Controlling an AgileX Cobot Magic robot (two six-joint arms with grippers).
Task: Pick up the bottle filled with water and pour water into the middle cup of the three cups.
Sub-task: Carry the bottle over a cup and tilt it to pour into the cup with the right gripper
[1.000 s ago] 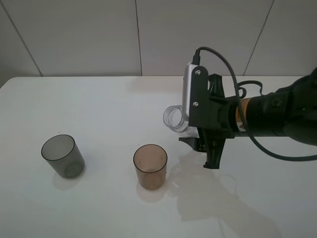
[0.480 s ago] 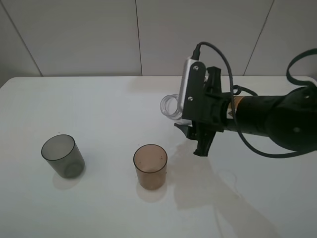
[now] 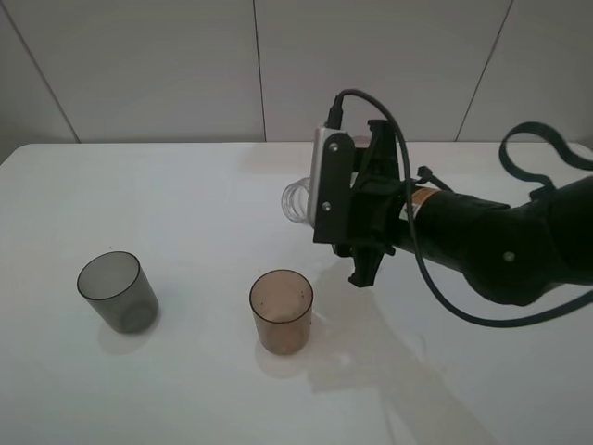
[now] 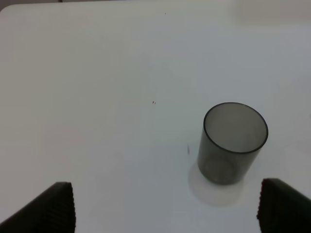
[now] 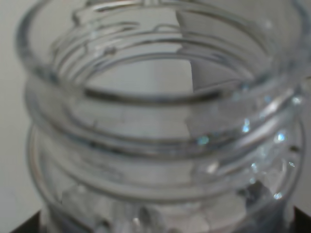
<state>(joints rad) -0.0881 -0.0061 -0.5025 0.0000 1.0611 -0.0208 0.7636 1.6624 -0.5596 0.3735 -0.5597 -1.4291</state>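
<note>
The bottle (image 3: 298, 198) is already lifted and is held tipped on its side, clamped in the right gripper (image 3: 346, 213). Its mouth is judged near the middle cup (image 3: 281, 311) but not yet over it. No stream is seen, so pouring remains. The left gripper (image 4: 167, 208) is held wide apart beside the smoky grey cup (image 4: 234, 142).

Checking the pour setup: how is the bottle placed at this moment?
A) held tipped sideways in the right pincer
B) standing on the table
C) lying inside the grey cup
A: the bottle is up off the table, tipped mouth-sideways in the right pincer.
</note>
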